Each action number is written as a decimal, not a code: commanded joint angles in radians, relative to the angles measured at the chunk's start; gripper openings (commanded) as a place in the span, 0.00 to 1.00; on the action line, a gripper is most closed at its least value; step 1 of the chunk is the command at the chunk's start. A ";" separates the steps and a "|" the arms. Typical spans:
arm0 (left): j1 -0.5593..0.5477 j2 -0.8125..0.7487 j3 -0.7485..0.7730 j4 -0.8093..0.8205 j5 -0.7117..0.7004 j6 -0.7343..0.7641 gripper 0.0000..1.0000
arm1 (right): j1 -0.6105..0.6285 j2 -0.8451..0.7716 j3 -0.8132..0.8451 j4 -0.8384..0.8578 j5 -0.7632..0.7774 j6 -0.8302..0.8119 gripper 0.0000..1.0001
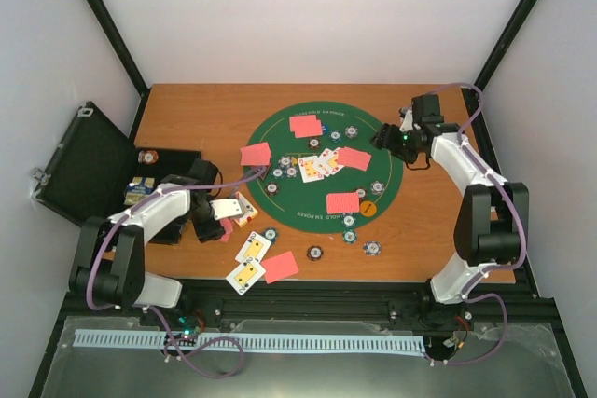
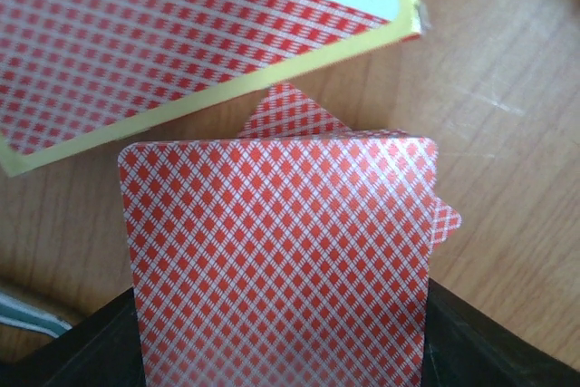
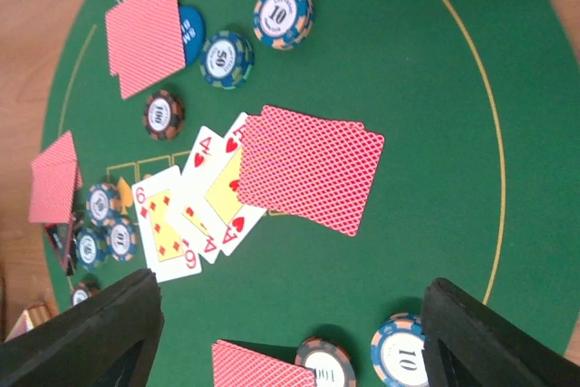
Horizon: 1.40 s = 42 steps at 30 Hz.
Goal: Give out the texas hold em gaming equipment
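Red-backed playing cards (image 2: 281, 260) fill the left wrist view, and my left gripper (image 1: 222, 212) is opening around this stack over the bare wood left of the green mat (image 1: 280, 207). My right gripper (image 1: 385, 138) hangs open above the mat's right side, its fingers (image 3: 91, 337) wide apart with nothing between them. Below it a red-backed pair (image 3: 308, 165) overlaps face-up cards (image 3: 168, 219). Striped poker chips (image 3: 283, 14) and a blue button disc (image 3: 191, 29) lie around face-down pairs (image 1: 305, 125). An orange disc (image 1: 367, 207) sits low on the mat.
A black hinged case (image 1: 84, 165) stands open at the far left. A yellow-edged card box (image 2: 181, 52) lies just beyond the stack. Off the mat at the front are face-up cards (image 1: 250, 249), a red-backed pair (image 1: 281, 267) and loose chips (image 1: 372, 248).
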 commanded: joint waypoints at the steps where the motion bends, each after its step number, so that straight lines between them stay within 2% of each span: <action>1: 0.004 0.006 0.003 -0.050 0.011 0.017 0.79 | -0.007 -0.078 -0.020 -0.018 0.034 0.006 0.80; 3: 0.004 -0.012 0.010 -0.073 0.019 0.015 0.97 | -0.007 -0.108 -0.029 -0.032 0.053 0.006 0.87; 4: 0.004 -0.023 0.020 -0.084 0.024 0.010 1.00 | -0.007 -0.125 -0.038 -0.040 0.068 0.005 0.90; 7: 0.004 -0.059 0.073 -0.128 0.059 -0.025 1.00 | -0.007 -0.170 -0.083 -0.053 0.113 0.005 1.00; 12: 0.004 -0.084 0.228 -0.237 0.162 -0.094 1.00 | -0.007 -0.249 -0.165 -0.036 0.216 0.007 1.00; 16: 0.004 -0.122 0.311 -0.249 0.263 -0.168 1.00 | -0.007 -0.391 -0.273 0.072 0.412 0.031 1.00; 20: 0.008 -0.209 0.256 0.020 0.310 -0.374 1.00 | -0.004 -0.646 -0.535 0.385 0.643 -0.023 1.00; 22: 0.012 -0.254 0.154 0.230 0.308 -0.474 1.00 | -0.004 -0.753 -0.712 0.574 0.743 -0.069 1.00; 24: 0.015 -0.264 0.067 0.430 0.309 -0.533 1.00 | -0.004 -0.795 -0.802 0.687 0.801 -0.112 1.00; 28: 0.050 -0.188 -0.034 0.733 0.297 -0.639 1.00 | -0.005 -0.707 -0.819 0.708 0.896 -0.103 1.00; 34: 0.100 -0.097 -0.190 1.214 0.209 -0.722 1.00 | -0.005 -0.537 -0.857 0.944 0.944 -0.193 1.00; 38: 0.119 -0.074 -0.209 1.241 0.211 -0.780 1.00 | -0.005 -0.427 -0.885 1.162 0.940 -0.292 1.00; 42: 0.139 -0.068 -0.322 1.414 0.185 -0.829 1.00 | -0.007 -0.334 -0.899 1.288 0.926 -0.303 1.00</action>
